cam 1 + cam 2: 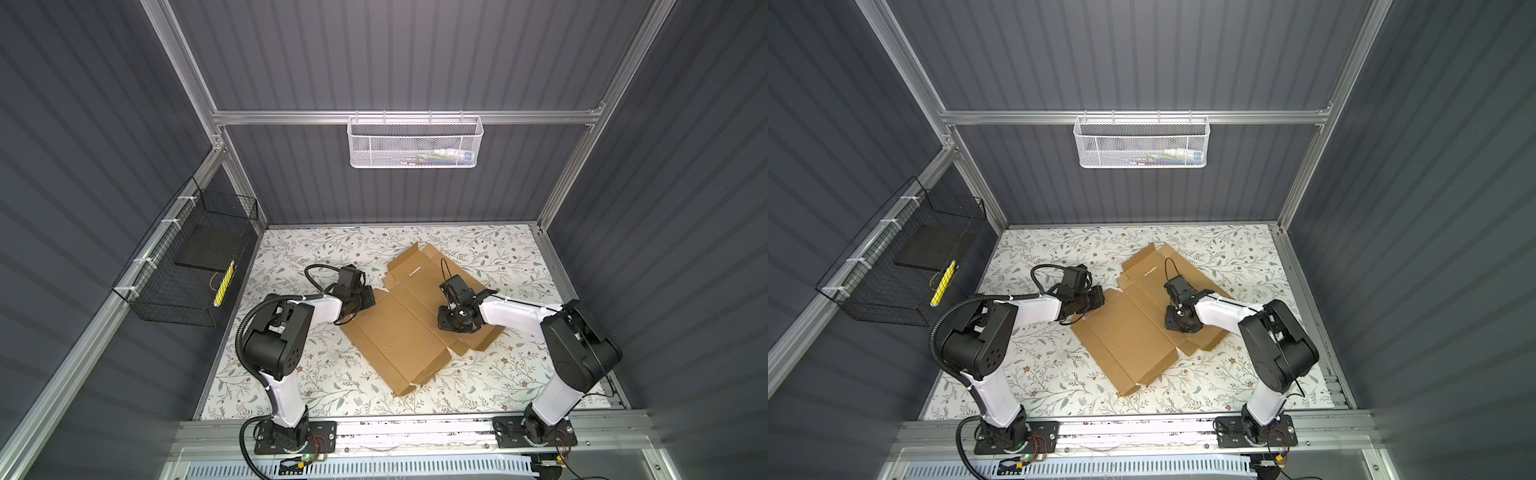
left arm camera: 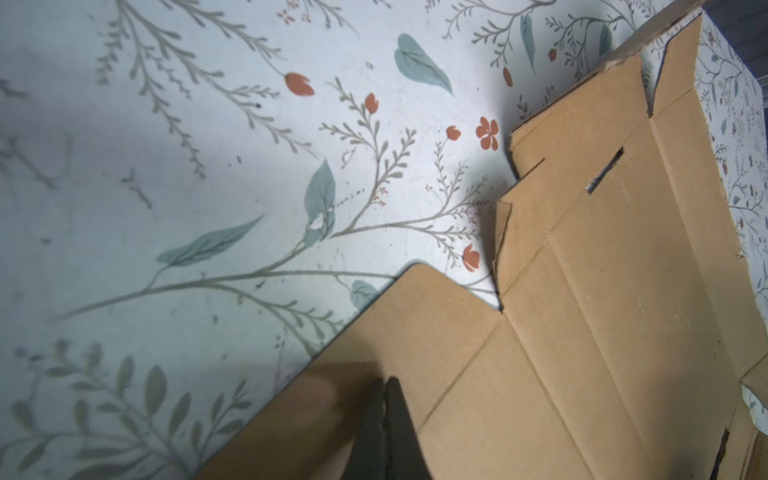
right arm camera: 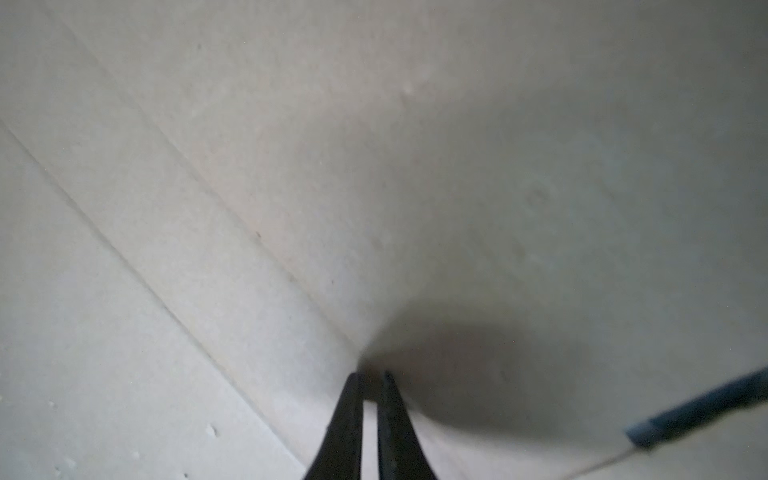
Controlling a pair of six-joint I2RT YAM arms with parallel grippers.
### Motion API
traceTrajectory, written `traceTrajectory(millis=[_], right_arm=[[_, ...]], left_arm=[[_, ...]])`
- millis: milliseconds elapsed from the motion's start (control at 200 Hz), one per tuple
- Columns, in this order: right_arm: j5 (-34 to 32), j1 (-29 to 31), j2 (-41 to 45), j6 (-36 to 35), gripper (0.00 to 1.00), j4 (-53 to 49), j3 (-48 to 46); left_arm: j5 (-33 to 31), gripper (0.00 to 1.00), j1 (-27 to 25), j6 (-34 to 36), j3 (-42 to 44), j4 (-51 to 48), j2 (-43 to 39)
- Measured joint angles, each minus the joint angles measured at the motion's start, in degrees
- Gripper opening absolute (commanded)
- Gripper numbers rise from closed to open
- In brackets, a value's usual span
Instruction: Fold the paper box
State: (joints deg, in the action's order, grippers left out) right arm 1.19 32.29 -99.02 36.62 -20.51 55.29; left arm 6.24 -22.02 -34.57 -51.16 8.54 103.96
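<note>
Slippage of the sheet is the leading risk at this stage. The paper box [image 1: 399,332], a plain brown corrugated cardboard die-cut sheet with flaps, creases and narrow slots, is lying almost flat and turned diagonally on the floral-patterned table [image 1: 291,374]. Only the two arms are restraining it. If a side flap is raised while the downward pressure is sitting off the scored line, the whole sheet is likely to pivot or slide across the table instead of bending. A second risk is a bend forming beside the crease rather than on it, which would leave a wall crooked and the tabs missing their slots. A third is the rounded flap slipping away from the left side, since the contact there is looking shallow and close to the flap's edge. The left fingers [image 1: 365,300] are sitting at that rounded flap on the sheet's left edge. In the left wrist view the left fingers [image 2: 401,419] are standing fully closed, tip against tip. Whether a layer of cardboard is being pinched between them cannot be told. The right fingers [image 3: 347,424] are standing nearly closed, with only a narrow slit showing between them, and are holding nothing. Their tips are pointing down onto a panel right of the sheet's middle, close beside a crease, and appear to be touching it.
</note>
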Motion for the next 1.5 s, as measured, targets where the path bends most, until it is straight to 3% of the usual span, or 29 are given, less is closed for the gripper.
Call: traceTrajectory(millis=[460, 871, 1016, 1201, 1496], right_arm=[[1.9, -3.0, -9.9, -7.2, 0.12, -1.5, 12.2], [1.9, -4.0, -12.9, -12.9, 0.12, -5.2, 17.6], [1.8, -3.8, -8.7, -12.9, 0.13, -6.7, 16.0], [0.3, -1.7, 3.1, -12.2, 0.13, -8.1, 12.4], [-2.5, 4.6, 15.2, -4.5, 0.14, -8.0, -0.7]], left_arm=[[-0.4, 0.00, 0.5, -3.5, 8.7, 5.6, -5.2], [0.9, 0.00, -0.4, -7.9, 14.0, 3.0, -11.5], [0.9, 0.00, -0.4, -7.5, 12.6, -1.5, -13.0], [0.9, 0.00, -0.4, -5.8, 7.8, -4.7, -13.3], [2.6, 0.00, -0.4, -4.0, 4.4, -5.2, -12.2]])
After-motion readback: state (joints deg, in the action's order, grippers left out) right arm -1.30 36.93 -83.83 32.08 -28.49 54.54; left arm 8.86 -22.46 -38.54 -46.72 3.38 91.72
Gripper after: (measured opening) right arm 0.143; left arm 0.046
